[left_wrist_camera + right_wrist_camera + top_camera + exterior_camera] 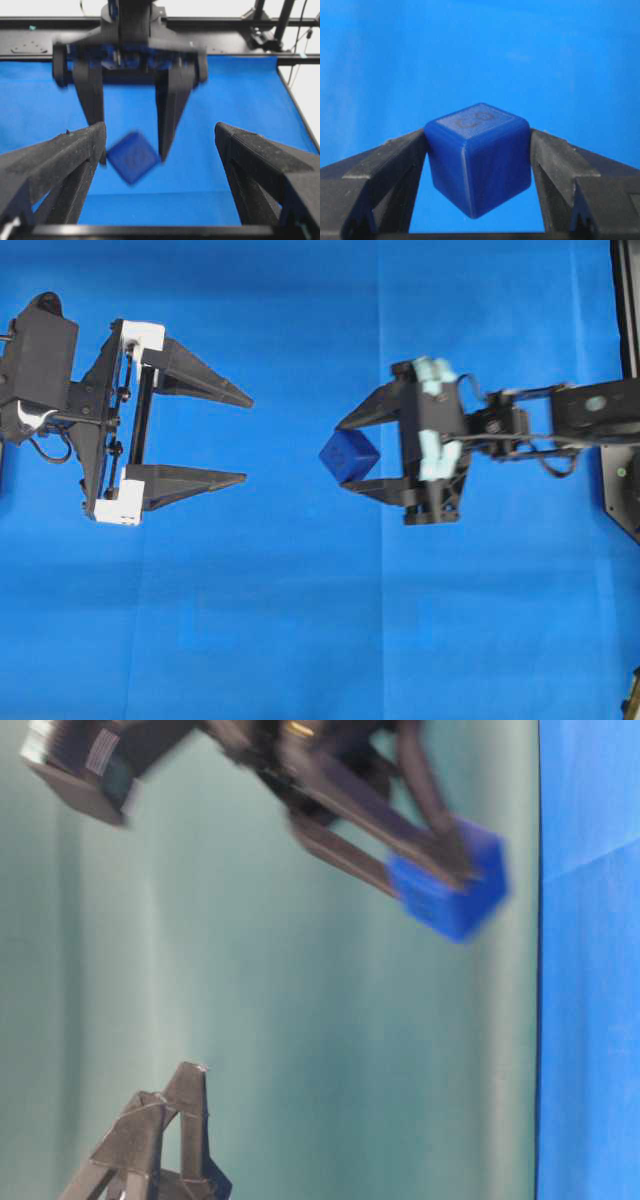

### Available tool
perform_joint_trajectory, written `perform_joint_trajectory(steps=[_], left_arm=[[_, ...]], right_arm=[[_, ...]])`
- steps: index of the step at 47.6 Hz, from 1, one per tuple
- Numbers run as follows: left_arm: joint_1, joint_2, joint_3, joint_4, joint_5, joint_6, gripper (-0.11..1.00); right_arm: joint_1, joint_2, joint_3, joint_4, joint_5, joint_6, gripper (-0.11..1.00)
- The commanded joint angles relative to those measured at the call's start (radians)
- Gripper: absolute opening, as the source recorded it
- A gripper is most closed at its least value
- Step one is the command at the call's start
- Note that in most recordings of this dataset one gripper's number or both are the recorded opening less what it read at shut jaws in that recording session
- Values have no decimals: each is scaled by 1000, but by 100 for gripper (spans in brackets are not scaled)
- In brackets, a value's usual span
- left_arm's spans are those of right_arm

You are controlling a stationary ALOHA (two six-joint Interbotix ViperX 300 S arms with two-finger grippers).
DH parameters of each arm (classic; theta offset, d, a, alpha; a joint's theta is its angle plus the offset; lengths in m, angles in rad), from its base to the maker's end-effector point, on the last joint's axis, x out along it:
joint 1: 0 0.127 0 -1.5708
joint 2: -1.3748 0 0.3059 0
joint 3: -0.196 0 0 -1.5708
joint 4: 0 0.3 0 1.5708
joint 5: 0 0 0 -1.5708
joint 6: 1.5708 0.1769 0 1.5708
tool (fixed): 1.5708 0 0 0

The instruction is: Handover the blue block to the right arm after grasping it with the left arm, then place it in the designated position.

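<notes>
The blue block point(349, 457), a small dark-blue cube with a faint embossed mark on its upper face point(478, 155), hangs above the blue cloth point(300, 620). My right gripper point(345, 456), black with mint-green wrist parts, is shut on it, one finger against each side. My left gripper point(247, 438), with white finger-base blocks, stands wide open to the left, well apart from the block and with nothing in it. In the left wrist view the block point(132, 157) sits between the right arm's fingers point(170, 107), ahead of my open left gripper point(160, 132). The table-level view shows the held block point(452, 890).
Blue cloth covers the whole table. A black frame rail point(50, 22) runs along the far edge. A black mount point(625, 440) stands at the right border. A greenish wall point(300, 1050) fills the table-level view.
</notes>
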Motion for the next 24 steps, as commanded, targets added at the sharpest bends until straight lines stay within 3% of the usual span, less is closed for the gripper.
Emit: perform_joint_trajectory(steps=[1, 24], left_arm=[[-3, -6, -26, 2, -8, -2, 93], [-3, 0, -29, 2, -8, -3, 93]], right_arm=[[-3, 55, -31, 8, -61, 2, 49], [-8, 305, -69, 57, -298, 2, 49]])
